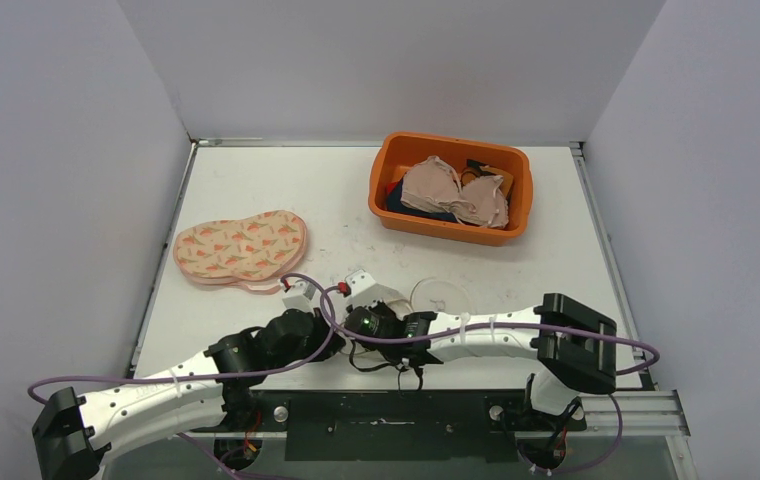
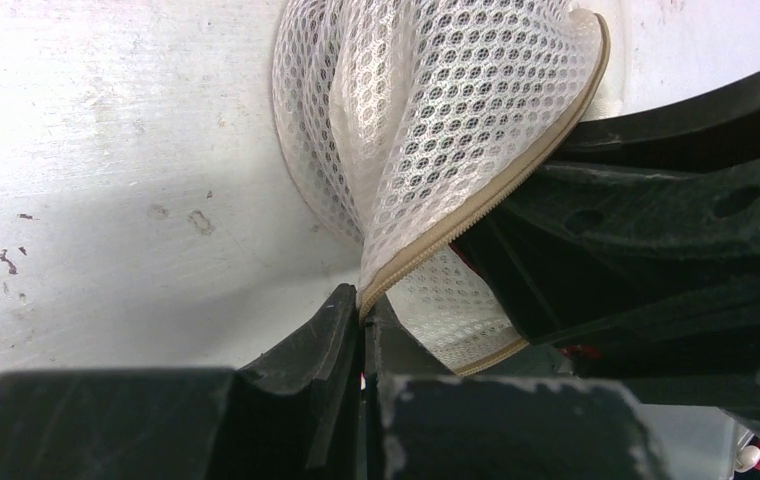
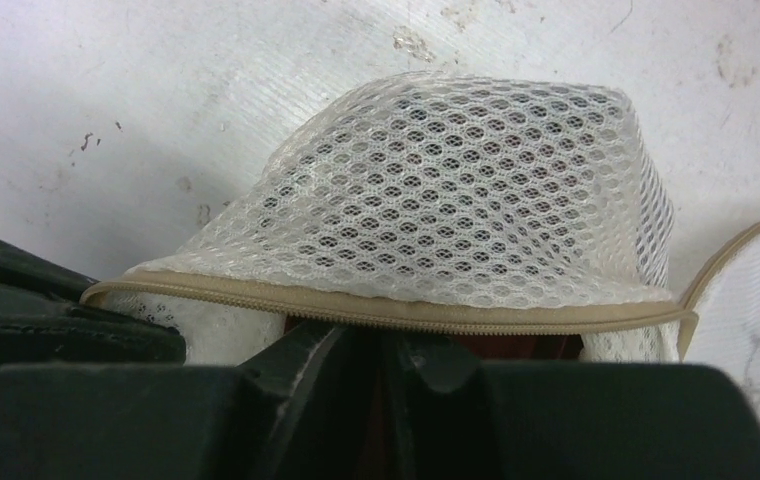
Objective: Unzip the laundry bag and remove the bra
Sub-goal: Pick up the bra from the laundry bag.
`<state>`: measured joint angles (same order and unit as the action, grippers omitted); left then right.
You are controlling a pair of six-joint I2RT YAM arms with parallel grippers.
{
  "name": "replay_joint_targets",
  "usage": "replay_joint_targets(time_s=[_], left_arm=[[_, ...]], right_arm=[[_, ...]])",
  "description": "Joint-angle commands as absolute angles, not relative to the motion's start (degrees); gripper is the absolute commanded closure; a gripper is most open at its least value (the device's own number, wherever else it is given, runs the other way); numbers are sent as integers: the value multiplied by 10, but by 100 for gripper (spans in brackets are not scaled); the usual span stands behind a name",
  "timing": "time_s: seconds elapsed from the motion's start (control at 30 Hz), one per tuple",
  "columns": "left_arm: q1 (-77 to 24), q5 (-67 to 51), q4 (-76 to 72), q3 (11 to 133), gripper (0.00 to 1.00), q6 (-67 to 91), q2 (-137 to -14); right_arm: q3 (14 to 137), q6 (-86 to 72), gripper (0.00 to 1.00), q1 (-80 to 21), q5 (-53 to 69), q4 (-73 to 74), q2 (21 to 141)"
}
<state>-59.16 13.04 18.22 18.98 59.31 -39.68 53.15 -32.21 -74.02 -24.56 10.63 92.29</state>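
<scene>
The laundry bag [image 2: 436,110] is white honeycomb mesh with a tan zipper band [image 3: 386,312]. It lies at the table's near middle [image 1: 436,295], partly under the arms. My left gripper [image 2: 364,305] is shut on the bag's zipper edge, and the mesh rises from its fingertips. My right gripper [image 3: 381,335] has its jaws drawn close together right under the zipper band, reaching into the bag's opening. In the top view both grippers, left [image 1: 301,294] and right [image 1: 363,287], meet at the bag. The bra is hidden; only a dark red patch [image 3: 526,346] shows beneath the zipper.
An orange basin [image 1: 393,165] holding beige and dark garments stands at the back right. A pink carrot-patterned padded item [image 1: 241,247] lies at the left. White walls close in the table on three sides. Purple cables loop over both arms.
</scene>
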Motion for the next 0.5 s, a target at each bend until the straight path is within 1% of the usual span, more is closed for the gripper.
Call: replay_joint_targets(time_s=[0.0,0.03,0.17,0.33,0.47], left_arm=[[-592,132,183,192,100,587,-388],[-592,132,183,192,100,587,-388],[-592,134,185,193,100,587,-386],[-592,136,180,195,100,585,-391],[-591,136,174,197,100,582,-405]], right_arm=[[538,-326,93,-744,-281,130,901],[534,-326,94,-744,-283,132,890],[511,-322,95,-742,-279,129,833],[470,-325,95,-727,-244,118,749],[445,-328,95,-716,-216,106,706]])
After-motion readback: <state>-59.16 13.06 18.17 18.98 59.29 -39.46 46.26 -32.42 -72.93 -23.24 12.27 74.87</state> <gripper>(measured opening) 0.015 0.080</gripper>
